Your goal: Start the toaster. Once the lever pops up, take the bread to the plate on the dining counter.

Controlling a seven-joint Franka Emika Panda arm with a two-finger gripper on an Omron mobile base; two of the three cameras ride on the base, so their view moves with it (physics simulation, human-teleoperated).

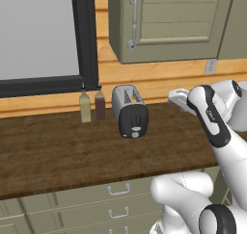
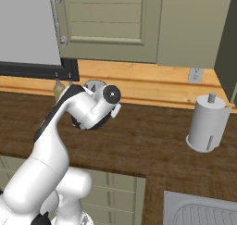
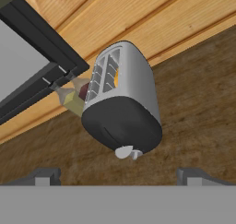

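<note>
Looking across the wooden table (image 1: pixel 58 151), I have the arm raised to the right of the toaster (image 1: pixel 129 110) and clear of it. The chrome toaster stands near the back wall, black end face toward me, with two slim bottles (image 1: pixel 92 104) just beside it on its left. Bread (image 3: pixel 116 76) shows as a tan sliver inside one slot. The pale lever (image 3: pixel 135 153) sits low on the toaster's end face. My gripper (image 3: pixel 117 176) is released, fingertips spread wide, holding nothing.

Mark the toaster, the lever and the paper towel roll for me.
toaster (image 1: pixel 129 110): left base view, black end face.
lever (image 3: pixel 135 154): hand view, pale tab at the end face's lower edge.
paper towel roll (image 2: pixel 207 123): right base view, roll's side.
</note>
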